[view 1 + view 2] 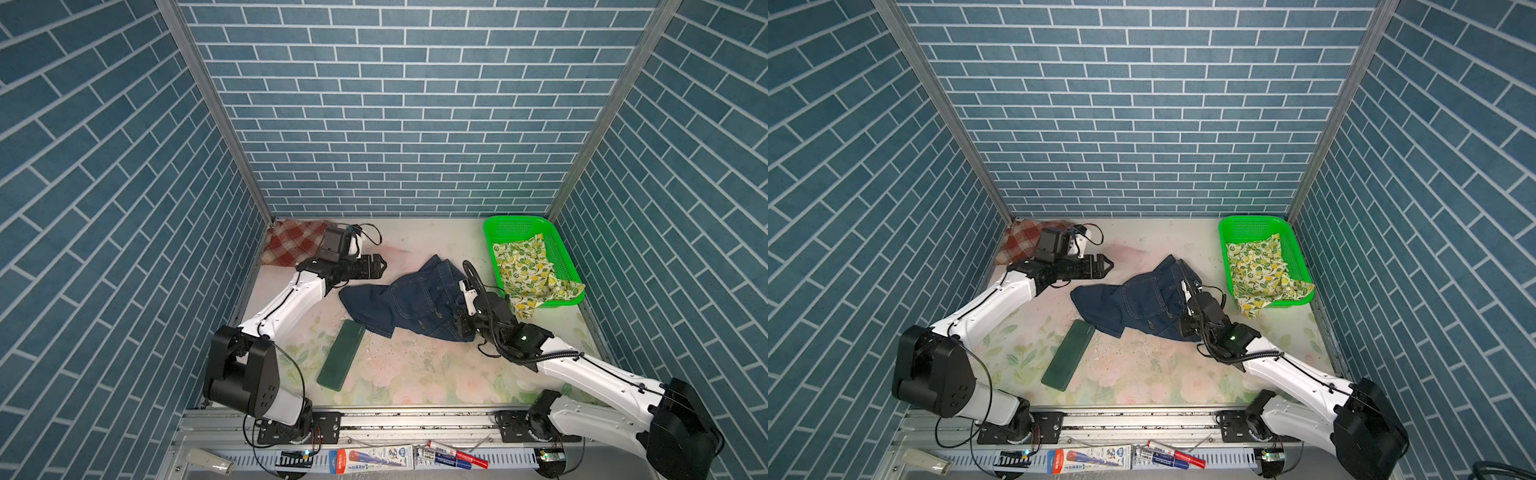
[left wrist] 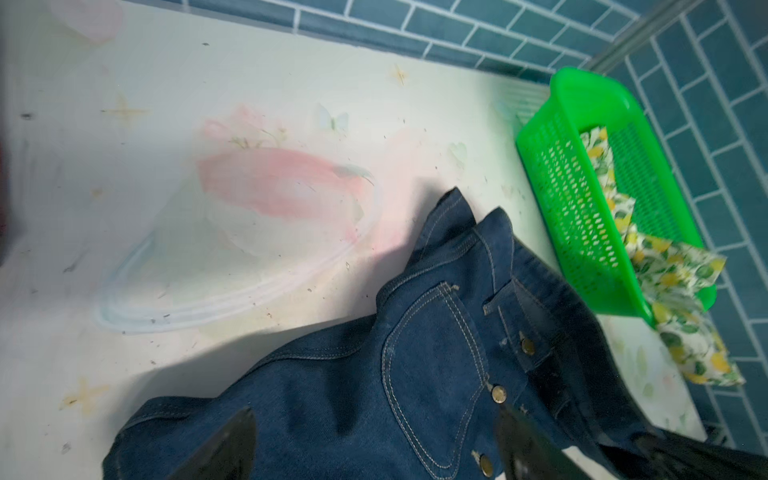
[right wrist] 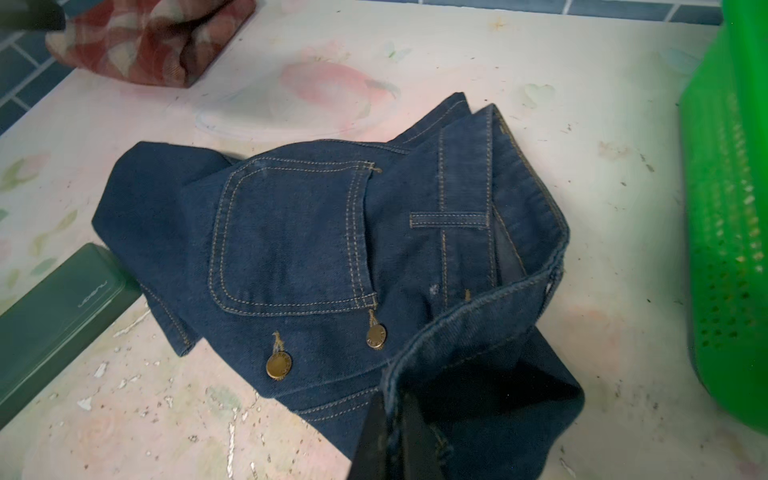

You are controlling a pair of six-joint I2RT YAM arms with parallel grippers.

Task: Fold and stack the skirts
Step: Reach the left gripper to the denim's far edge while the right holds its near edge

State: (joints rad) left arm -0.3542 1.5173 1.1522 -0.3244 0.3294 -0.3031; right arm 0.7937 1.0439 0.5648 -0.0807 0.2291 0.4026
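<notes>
On the floral table (image 1: 415, 374) the denim skirt (image 1: 407, 303) lay crumpled at centre, right gripper (image 3: 392, 419) clamped on its edge, left gripper (image 1: 381, 264) gaping empty near the plaid skirt (image 1: 291, 245), lemon skirt (image 1: 528, 270) spilling from the basket (image 1: 494, 226)

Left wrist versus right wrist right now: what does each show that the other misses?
Only the left wrist view: the lemon-print skirt spilling out of the green basket, and the open left gripper. Only the right wrist view: the plaid skirt, the dark green pad, and the right gripper shut on the denim skirt at its waistband. Both: the denim skirt and the green basket.
</notes>
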